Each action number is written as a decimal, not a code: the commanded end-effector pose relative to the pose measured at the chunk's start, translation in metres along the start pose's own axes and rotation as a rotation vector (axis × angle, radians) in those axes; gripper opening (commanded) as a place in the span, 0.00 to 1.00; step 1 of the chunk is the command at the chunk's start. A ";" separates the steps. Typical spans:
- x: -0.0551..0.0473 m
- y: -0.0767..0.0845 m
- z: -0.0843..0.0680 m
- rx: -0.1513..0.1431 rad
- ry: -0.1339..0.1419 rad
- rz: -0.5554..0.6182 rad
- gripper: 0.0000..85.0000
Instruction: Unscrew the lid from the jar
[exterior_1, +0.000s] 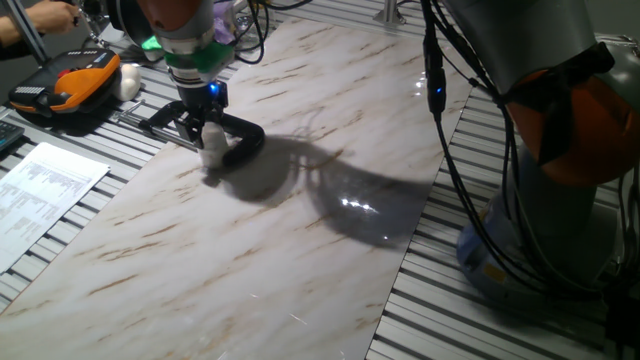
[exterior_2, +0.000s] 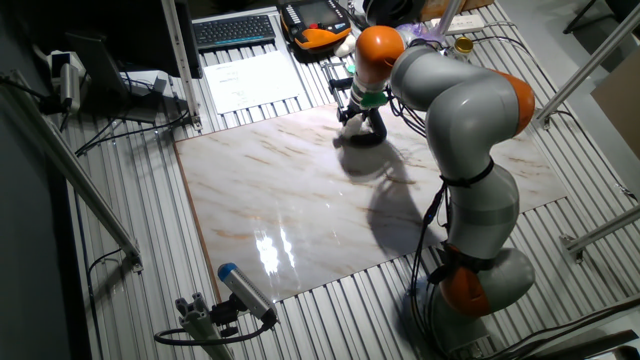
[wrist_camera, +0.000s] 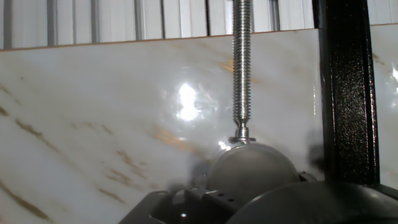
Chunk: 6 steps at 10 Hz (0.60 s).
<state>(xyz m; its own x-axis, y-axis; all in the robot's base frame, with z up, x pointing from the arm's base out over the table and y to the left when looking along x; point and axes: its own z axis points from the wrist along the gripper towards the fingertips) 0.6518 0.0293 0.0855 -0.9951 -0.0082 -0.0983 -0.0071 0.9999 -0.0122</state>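
The jar (exterior_1: 213, 141) is a small white cylinder standing near the middle of the marble slab's left edge, held in a black clamp (exterior_1: 243, 140) that is held up above the slab. My gripper (exterior_1: 207, 122) is straight above the jar with its dark fingers down around the jar's top. The lid is hidden under the hand. From the other fixed view the gripper (exterior_2: 361, 108) shows at the slab's far edge. In the hand view I see the clamp's threaded screw (wrist_camera: 241, 68), its black bar (wrist_camera: 346, 93) and a grey round blurred shape (wrist_camera: 252, 167). No view shows clearly whether the jaws are tight on the jar.
An orange-and-black device (exterior_1: 65, 85) and a white rounded lump (exterior_1: 128, 80) lie left of the slab. A printed sheet (exterior_1: 45, 185) lies on the slatted table. My arm's base (exterior_1: 570, 150) and hanging cables (exterior_1: 440, 90) stand at the right. A blue-tipped tool (exterior_2: 243, 290) lies near the slab's near edge.
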 end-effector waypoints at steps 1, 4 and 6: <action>0.000 0.000 0.000 -0.001 -0.002 -0.014 0.60; 0.000 0.000 0.000 -0.013 0.018 -0.084 0.60; 0.000 0.000 0.000 -0.012 0.034 -0.118 0.60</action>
<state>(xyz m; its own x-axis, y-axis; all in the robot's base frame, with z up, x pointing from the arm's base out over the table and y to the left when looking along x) 0.6518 0.0292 0.0855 -0.9899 -0.1267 -0.0630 -0.1264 0.9919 -0.0095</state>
